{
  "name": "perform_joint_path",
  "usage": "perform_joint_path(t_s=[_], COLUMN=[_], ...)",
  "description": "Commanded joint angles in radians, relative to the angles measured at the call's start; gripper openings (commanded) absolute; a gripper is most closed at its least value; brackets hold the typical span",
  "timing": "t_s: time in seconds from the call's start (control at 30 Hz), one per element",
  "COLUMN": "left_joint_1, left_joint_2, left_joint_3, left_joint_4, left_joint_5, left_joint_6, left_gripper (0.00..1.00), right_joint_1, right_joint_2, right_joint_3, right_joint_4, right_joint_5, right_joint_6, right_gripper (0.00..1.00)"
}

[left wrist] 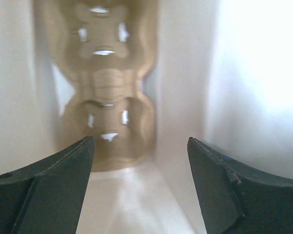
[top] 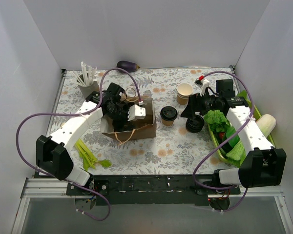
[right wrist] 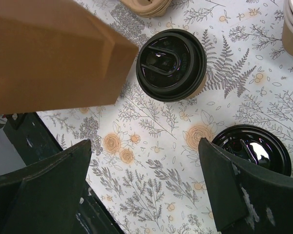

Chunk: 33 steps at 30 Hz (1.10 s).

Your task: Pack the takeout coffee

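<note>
The takeout coffee, a small tan paper cup with a black lid, stands upright on the flowered cloth just right of the brown paper bag. My left gripper reaches down inside the bag, open with nothing between its fingers. Below it, on the bag's floor, lies a tan pulp cup carrier. My right gripper hovers open above the cloth, to the right of the coffee and next to the lid pile. It holds nothing.
A stack of lidless tan cups stands behind the coffee, and a pile of black lids lies to its right. A green tray of vegetables lines the right side. A grey holder of white straws, an eggplant and celery are at the left.
</note>
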Motion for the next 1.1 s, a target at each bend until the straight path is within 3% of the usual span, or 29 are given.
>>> perform_joint_path(t_s=[0.0, 0.17, 0.4, 0.43, 0.63, 0.7, 0.73, 0.8, 1.07], left_joint_1=[-0.004, -0.004, -0.003, -0.004, -0.003, -0.004, -0.004, -0.004, -0.035], left_joint_2=[-0.069, -0.046, 0.034, 0.048, 0.04, 0.06, 0.068, 0.071, 0.02], left_joint_3=[0.112, 0.147, 0.21, 0.207, 0.082, 0.081, 0.089, 0.107, 0.101], left_joint_4=[-0.051, -0.08, -0.215, -0.272, -0.259, -0.245, -0.235, -0.213, -0.114], left_joint_5=[0.101, 0.15, 0.228, 0.245, 0.235, 0.238, 0.242, 0.244, 0.245], left_joint_6=[-0.071, -0.139, -0.189, -0.177, -0.246, -0.281, -0.289, -0.32, -0.372], left_gripper=[0.79, 0.84, 0.78, 0.77, 0.83, 0.86, 0.97, 0.98, 0.98], right_joint_1=[-0.005, -0.006, -0.005, 0.002, 0.104, 0.12, 0.121, 0.143, 0.262], right_joint_2=[0.029, 0.069, 0.088, 0.089, 0.06, 0.057, 0.068, 0.081, 0.195], right_joint_3=[0.06, 0.093, 0.142, 0.174, 0.287, 0.301, 0.311, 0.335, 0.38], right_joint_4=[0.016, 0.013, -0.003, -0.022, -0.119, -0.07, -0.041, 0.06, 0.185], right_joint_5=[-0.026, -0.035, -0.112, -0.141, -0.298, -0.327, -0.339, -0.341, -0.252], right_joint_6=[0.004, 0.007, 0.003, -0.011, -0.203, -0.1, -0.039, 0.101, 0.24], right_gripper=[0.98, 0.98, 0.98, 0.98, 0.98, 0.98, 0.98, 0.98, 0.98])
